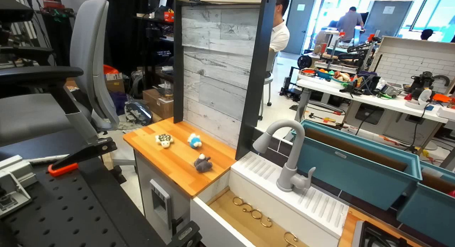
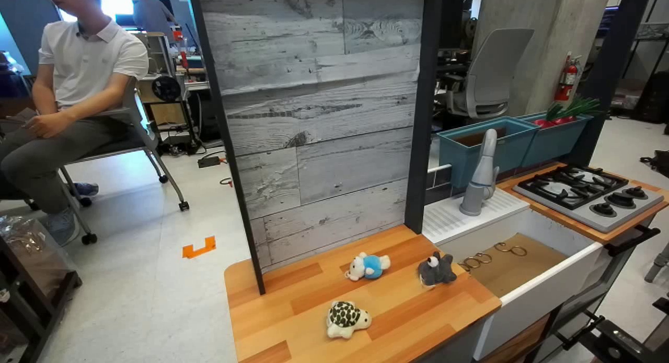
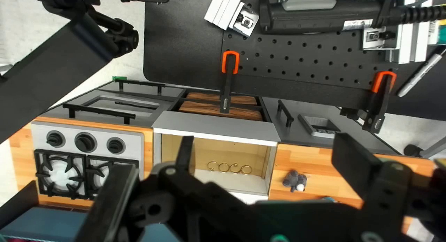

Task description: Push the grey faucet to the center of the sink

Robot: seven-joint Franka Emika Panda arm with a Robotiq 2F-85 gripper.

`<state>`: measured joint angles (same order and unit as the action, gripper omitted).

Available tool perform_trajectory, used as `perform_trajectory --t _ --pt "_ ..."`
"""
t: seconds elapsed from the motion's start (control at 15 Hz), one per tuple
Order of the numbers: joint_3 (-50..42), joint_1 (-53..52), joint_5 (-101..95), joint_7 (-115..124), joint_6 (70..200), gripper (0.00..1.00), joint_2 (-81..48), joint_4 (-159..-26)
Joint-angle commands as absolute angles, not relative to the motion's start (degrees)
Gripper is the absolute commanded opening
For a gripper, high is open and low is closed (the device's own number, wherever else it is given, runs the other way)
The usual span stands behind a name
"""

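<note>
The grey faucet [image 1: 295,144] stands upright on the white ribbed ledge behind the sink [image 1: 263,202]. Its spout is turned sideways, toward the wooden counter, over the ledge and not over the basin. In an exterior view, the faucet [image 2: 479,180] shows end-on, spout toward the camera. The sink [image 2: 543,290] has white walls and a brown bottom. Gold rings [image 1: 247,209] lie in it. My gripper [image 3: 268,156] is open and empty in the wrist view, high above the sink and counter. It is out of both exterior views. The faucet is not visible in the wrist view.
The wooden counter [image 2: 292,321] holds a turtle toy [image 2: 347,318], a blue-white toy [image 2: 368,266] and a grey toy [image 2: 437,269]. A wood-look panel [image 1: 217,62] with dark posts rises behind it. Teal planters [image 1: 355,161] stand behind the faucet. A stove [image 2: 588,196] is beside the sink.
</note>
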<state>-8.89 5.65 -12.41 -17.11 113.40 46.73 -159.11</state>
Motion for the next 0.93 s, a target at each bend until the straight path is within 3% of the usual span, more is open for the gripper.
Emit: perform_trajectory --t 0.0,0.47,0.87 --pt "-9.14 5.32 -12.59 -16.91 113.21 1.0 46.76 -159.0" --pt "-9.22 5.33 -12.75 -15.23 119.26 1.0 41.34 -159.08" --pt "-8.42 6.3 -14.32 -13.6 138.01 1.0 27.35 -159.71"
